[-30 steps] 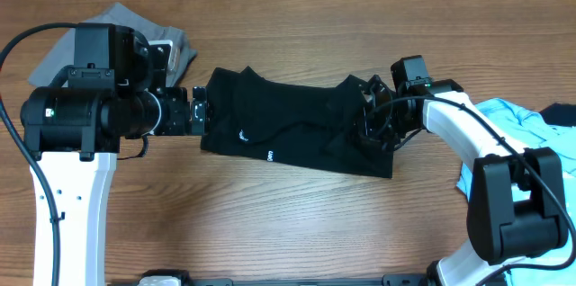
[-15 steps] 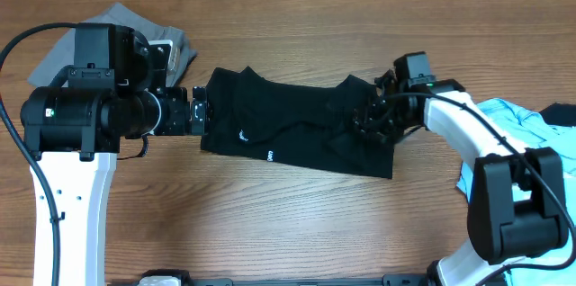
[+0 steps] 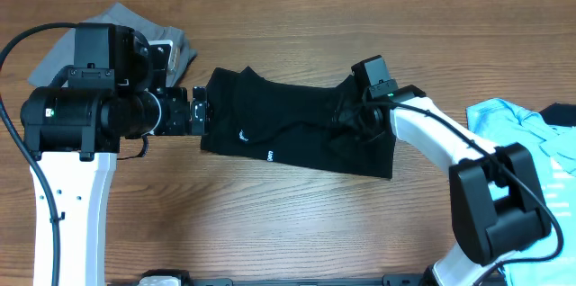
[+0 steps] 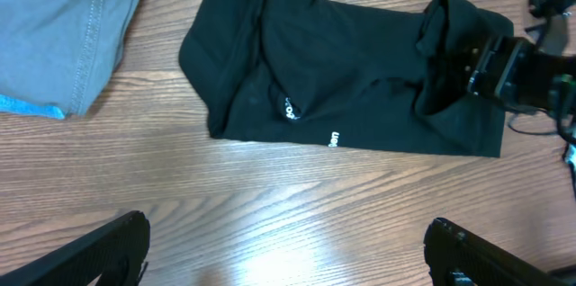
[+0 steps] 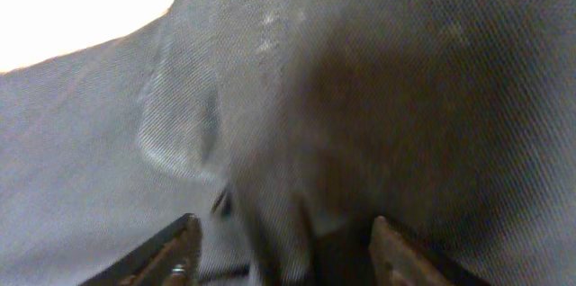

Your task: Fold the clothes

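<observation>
The black trousers [image 3: 288, 133] lie folded in a long strip across the middle of the table, a small white logo [image 3: 243, 136] showing near their left end. My left gripper [image 3: 200, 111] hovers at their left edge, open; in the left wrist view its fingers [image 4: 126, 236] stand wide apart over bare wood, with the trousers [image 4: 342, 79] ahead. My right gripper [image 3: 346, 117] sits low on the bunched right end. The right wrist view shows its jaws apart [image 5: 283, 232], with a ridge of black fabric [image 5: 360, 97] between and ahead of them.
Grey shorts [image 3: 117, 16] lie at the back left, partly under the left arm, and show in the left wrist view [image 4: 63, 25]. A light-blue T-shirt [image 3: 513, 120] lies at the right edge with a dark cloth [image 3: 562, 113] beside it. Wood table [image 3: 288, 223] lies all around.
My right gripper went from shut to open and slid toward the back over the trousers' right end. The left arm has not moved.
</observation>
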`<state>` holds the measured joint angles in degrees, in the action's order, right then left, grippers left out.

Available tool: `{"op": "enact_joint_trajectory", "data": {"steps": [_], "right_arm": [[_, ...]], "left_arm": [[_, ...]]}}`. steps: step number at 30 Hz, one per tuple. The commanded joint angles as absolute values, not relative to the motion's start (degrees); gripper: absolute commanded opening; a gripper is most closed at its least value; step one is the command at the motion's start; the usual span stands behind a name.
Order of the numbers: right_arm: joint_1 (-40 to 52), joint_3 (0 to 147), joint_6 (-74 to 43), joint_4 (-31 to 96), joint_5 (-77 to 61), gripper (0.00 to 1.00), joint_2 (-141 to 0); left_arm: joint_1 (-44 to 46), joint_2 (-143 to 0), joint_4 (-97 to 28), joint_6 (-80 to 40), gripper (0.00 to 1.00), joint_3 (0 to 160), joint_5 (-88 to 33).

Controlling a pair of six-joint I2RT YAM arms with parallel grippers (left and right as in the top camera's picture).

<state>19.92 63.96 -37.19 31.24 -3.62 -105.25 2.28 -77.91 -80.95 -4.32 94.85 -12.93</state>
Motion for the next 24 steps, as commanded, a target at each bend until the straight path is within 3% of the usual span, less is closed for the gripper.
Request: {"op": "enact_joint_trajectory", "data": {"steps": [1, 4, 11, 15, 17, 18, 20, 24], "right_arm": [[20.29, 64.47, -39.51, 29.78, -0.8, 0.58, -109.12], [20.29, 64.49, -39.46, 29.61, -1.13, 0.47, -109.67], [19.68, 66.06, -39.24, 33.85, -1.39, 0.08, -109.3], [18.0, 69.32, -37.1, 38.76, -1.34, 0.04, -107.28], [17.1, 70.7, -35.38, 40.69, -1.8, 0.07, -106.21], [16.69, 71.35, -33.21, 41.58, -3.25, 0.3, -105.84], [16.6, 71.66, -29.21, 42.92, -9.67, 0.52, -105.75], [20.75, 71.66, -21.26, 44.58, -13.72, 0.59, -105.75]], "left_arm": [[2.66, -77.47, -80.64, -3.86, 1.0, 94.96, -15.11], [2.66, -77.47, -80.62, -3.88, 1.0, 94.96, -15.09], [2.66, -77.47, -80.84, -3.86, 1.0, 94.96, -15.09], [2.66, -77.47, -80.77, -3.86, 1.0, 94.96, -15.07], [2.66, -77.47, -80.75, -3.86, 1.0, 94.96, -15.07], [2.66, -77.47, -80.75, -3.86, 1.0, 94.96, -15.07], [2.66, -77.47, -80.73, -3.86, 1.0, 94.96, -15.05], [2.66, -77.47, -80.71, -3.84, 1.0, 94.96, -15.05]]}}
